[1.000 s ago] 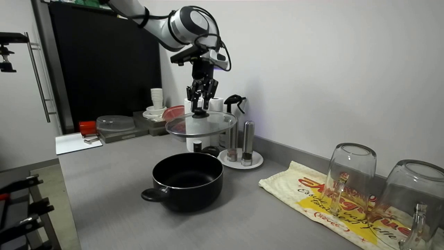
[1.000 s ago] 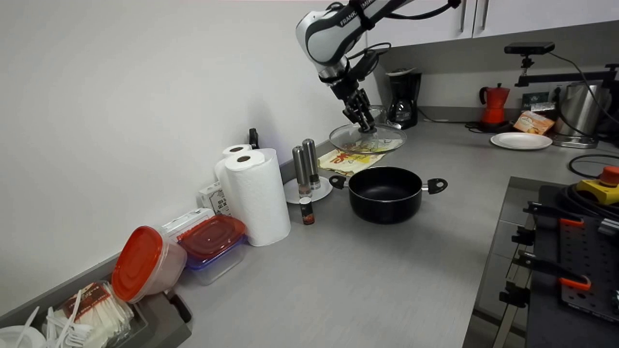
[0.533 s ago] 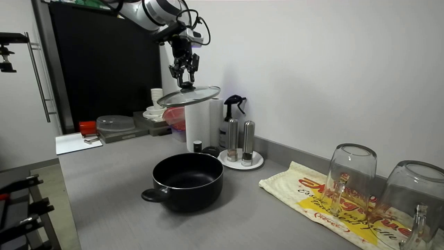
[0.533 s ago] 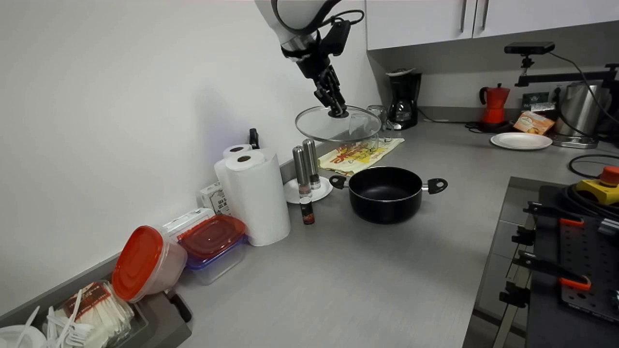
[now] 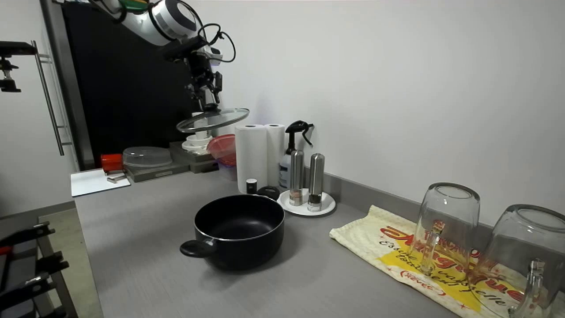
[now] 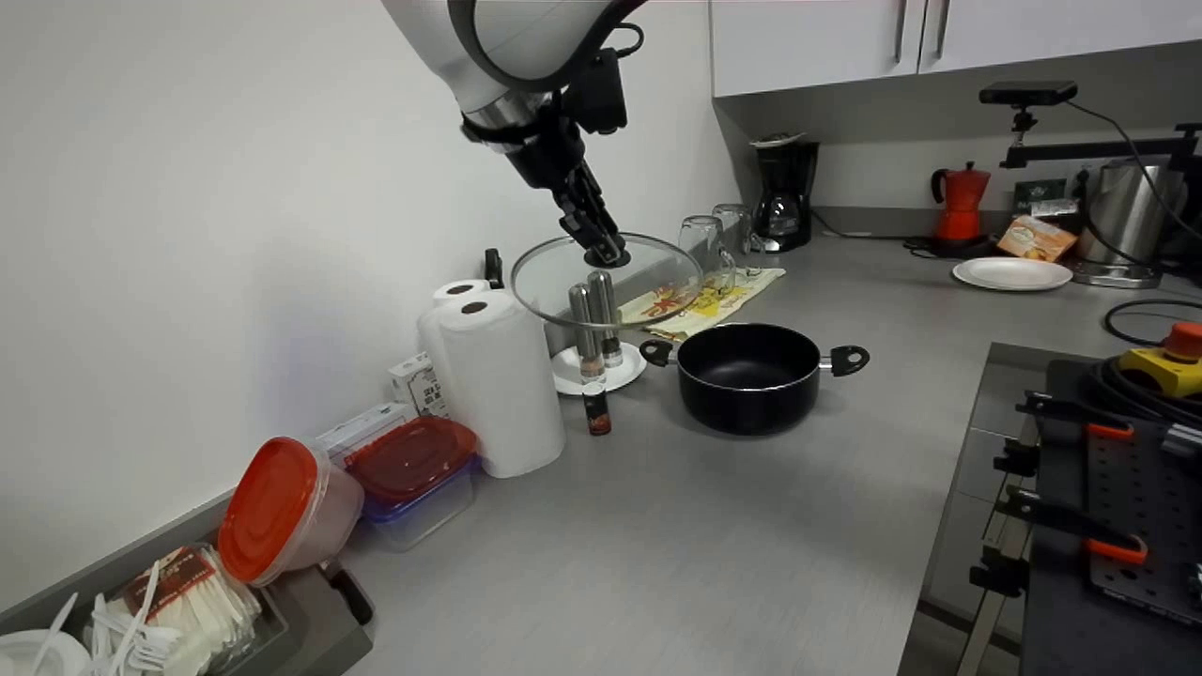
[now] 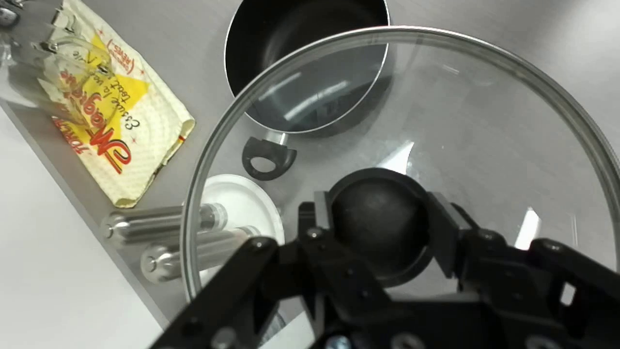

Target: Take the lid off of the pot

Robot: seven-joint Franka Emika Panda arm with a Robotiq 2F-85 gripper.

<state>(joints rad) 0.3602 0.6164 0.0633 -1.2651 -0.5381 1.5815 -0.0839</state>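
Observation:
The pot (image 5: 247, 251) is low, black and uncovered on the grey counter; it shows also in an exterior view (image 6: 748, 404) and partly in the wrist view (image 7: 310, 24). The see-through glass lid (image 5: 231, 116) hangs in the air, apart from the pot and higher than it, slightly tilted. In an exterior view the lid (image 6: 554, 296) overlaps the mills and paper rolls. My gripper (image 5: 210, 105) is shut on the lid's black knob (image 7: 378, 218), with one finger on each side. The wrist view shows the pot's near part through the lid's glass (image 7: 484, 145).
A white tray (image 5: 327, 205) with two metal mills stands beside the pot. Paper rolls (image 6: 502, 394), a small spice jar (image 6: 596, 413) and red-lidded containers (image 6: 413, 460) stand along the wall. Upturned glasses (image 5: 446, 212) rest on a yellow cloth (image 5: 362, 229).
The gripper has carried the lid up, then sideways away from the pot, past the mills towards the containers' end of the counter. The pot has not moved.

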